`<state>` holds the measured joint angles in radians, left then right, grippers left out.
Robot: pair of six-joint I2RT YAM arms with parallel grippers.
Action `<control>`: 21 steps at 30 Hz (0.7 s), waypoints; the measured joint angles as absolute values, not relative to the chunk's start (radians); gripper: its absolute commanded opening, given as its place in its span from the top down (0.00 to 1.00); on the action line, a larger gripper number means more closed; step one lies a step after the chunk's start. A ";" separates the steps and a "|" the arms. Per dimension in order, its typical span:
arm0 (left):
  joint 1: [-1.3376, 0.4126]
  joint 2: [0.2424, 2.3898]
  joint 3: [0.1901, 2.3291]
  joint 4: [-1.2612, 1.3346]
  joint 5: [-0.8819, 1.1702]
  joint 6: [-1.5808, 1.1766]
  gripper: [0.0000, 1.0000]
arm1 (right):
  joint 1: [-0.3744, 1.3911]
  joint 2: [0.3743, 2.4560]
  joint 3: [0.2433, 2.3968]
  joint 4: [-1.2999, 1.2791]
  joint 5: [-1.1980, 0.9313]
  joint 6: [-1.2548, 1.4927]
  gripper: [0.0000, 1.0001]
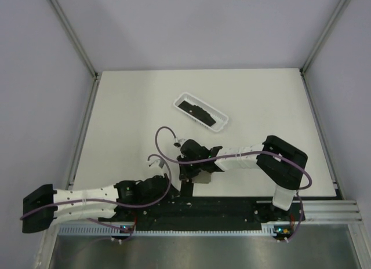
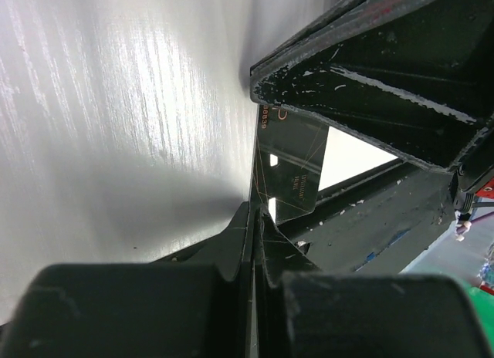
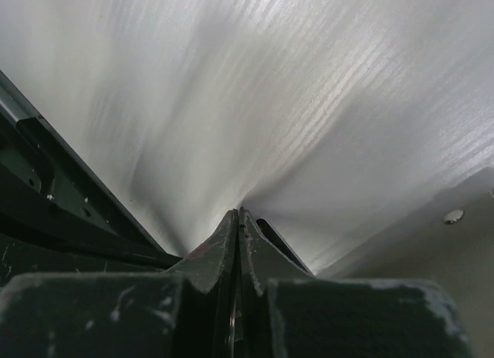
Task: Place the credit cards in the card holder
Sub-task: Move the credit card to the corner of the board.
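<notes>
The right claw [image 3: 238,216] had its two fingers pressed together, with nothing seen between them. Its tips were low over the white worktop [image 1: 127,106]. In the top view, a small flat grey metal-looking case [image 1: 204,178] lay just beside it at about 4 o'clock, partly under the arm. The left claw [image 2: 253,213] sat at about 8 o'clock from the right claw, and its fingers were together too. A dark flat card [image 2: 292,169] with thin orange lines showed just past its tips. I could not tell if it was pinched. Well apart, at 12 o'clock, lay a long white see-through plastic tray [image 1: 223,123]. Thin flat black cards [image 1: 196,111] lay inside it.
</notes>
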<state>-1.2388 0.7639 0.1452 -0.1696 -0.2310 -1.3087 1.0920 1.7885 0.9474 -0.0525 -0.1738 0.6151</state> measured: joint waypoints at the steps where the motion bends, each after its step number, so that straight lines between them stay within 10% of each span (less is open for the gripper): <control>1: -1.242 0.764 0.145 -0.169 -0.233 -1.312 1.00 | 1.093 1.784 0.942 -0.052 -0.172 0.619 1.00; 10: -1.281 0.764 0.151 -0.186 -0.253 -1.337 1.00 | 1.103 1.754 0.913 -0.063 -0.159 0.634 0.98; 21: -1.311 0.788 0.170 -0.265 -0.245 -1.332 1.00 | 1.106 1.450 0.757 0.017 -0.062 0.688 0.70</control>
<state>-1.3109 0.7883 0.1696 -0.2646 -0.2455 -1.3319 1.1061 1.4498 0.7574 0.0170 -0.0624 0.6876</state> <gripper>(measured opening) 0.012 0.267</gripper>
